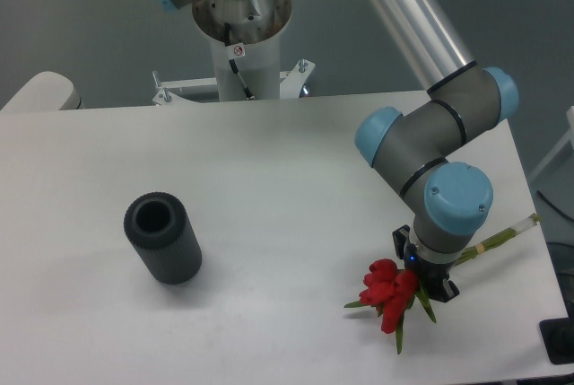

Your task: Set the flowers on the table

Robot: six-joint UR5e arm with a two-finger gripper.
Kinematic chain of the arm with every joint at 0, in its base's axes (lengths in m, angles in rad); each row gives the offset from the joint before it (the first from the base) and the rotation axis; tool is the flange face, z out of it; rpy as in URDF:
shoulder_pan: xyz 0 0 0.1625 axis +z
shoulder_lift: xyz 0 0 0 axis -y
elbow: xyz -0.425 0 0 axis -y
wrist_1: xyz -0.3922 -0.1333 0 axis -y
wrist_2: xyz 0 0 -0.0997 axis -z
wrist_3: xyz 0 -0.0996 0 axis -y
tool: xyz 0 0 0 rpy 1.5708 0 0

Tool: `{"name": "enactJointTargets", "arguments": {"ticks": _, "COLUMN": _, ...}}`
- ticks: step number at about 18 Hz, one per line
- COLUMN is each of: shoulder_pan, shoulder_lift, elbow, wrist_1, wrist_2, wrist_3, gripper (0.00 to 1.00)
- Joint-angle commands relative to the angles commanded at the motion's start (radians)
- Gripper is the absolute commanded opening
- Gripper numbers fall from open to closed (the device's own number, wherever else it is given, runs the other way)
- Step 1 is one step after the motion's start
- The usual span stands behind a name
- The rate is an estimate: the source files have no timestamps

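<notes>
- Small white rounded surface (40, 91) with a grey edge, far upper left, up and left of the cylinder, past the table's back edge.
- Table (269, 179): flat matte white top, fills most of the view.
- Dark grey ribbed cylinder (162, 239) stands on the table, left of centre, tilted slightly in view. Hollow; open mouth faces up toward the camera. Inside looks dark, contents cannot be made out.
- Robot base column (240, 35) stands up and right of the cylinder, behind the table's far edge, on a white bracket with bolts.
- Arm: silver tube (404, 17) runs from the top centre down to the grey joints with light blue caps (457, 201), well right of the cylinder.
- Gripper (421, 284) hangs under the lowest blue-capped joint, far right of the cylinder and a little lower. Mostly hidden by the wrist and the blooms; cannot tell whether the claw is spread or pinching the stems.
- Flowers (387, 293): small bunch of red tulip heads, thin pale green stems, pointed green leaves. Located at the gripper, near the table's front right corner, well apart from the cylinder.
- Long axis diagonal: red heads lower left, toward the front edge; stems (507, 236) run upper right and stick out past the wrist toward the right table edge. Leaves (400, 336) point down and out from the heads.
- Cannot tell whether the bunch touches the table top or hangs just above it.
</notes>
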Motion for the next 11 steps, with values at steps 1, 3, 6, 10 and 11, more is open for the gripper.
{"name": "enactJointTargets", "arguments": {"ticks": 1, "shoulder_pan": 0.0, "shoulder_lift": 0.0, "elbow": -0.002, "wrist_1": 0.0, "wrist_2": 0.0, "wrist_3": 0.002, "gripper": 0.03}}
{"name": "enactJointTargets", "arguments": {"ticks": 3, "shoulder_pan": 0.0, "shoulder_lift": 0.0, "elbow": -0.002, "wrist_1": 0.0, "wrist_2": 0.002, "wrist_3": 0.002, "gripper": 0.03}}
{"name": "enactJointTargets", "arguments": {"ticks": 6, "shoulder_pan": -0.002, "shoulder_lift": 0.002, "elbow": 0.0, "wrist_1": -0.005, "wrist_2": 0.0, "wrist_3": -0.008, "gripper": 0.04}}
{"name": "enactJointTargets", "arguments": {"ticks": 10, "shoulder_pan": -0.008, "shoulder_lift": 0.015, "elbow": -0.011, "wrist_1": -0.04, "wrist_2": -0.009, "wrist_3": -0.043, "gripper": 0.02}}
{"name": "enactJointTargets", "arguments": {"ticks": 11, "shoulder_pan": -0.009, "shoulder_lift": 0.023, "elbow": -0.014, "wrist_1": -0.052, "wrist_2": -0.009, "wrist_3": -0.043, "gripper": 0.02}}
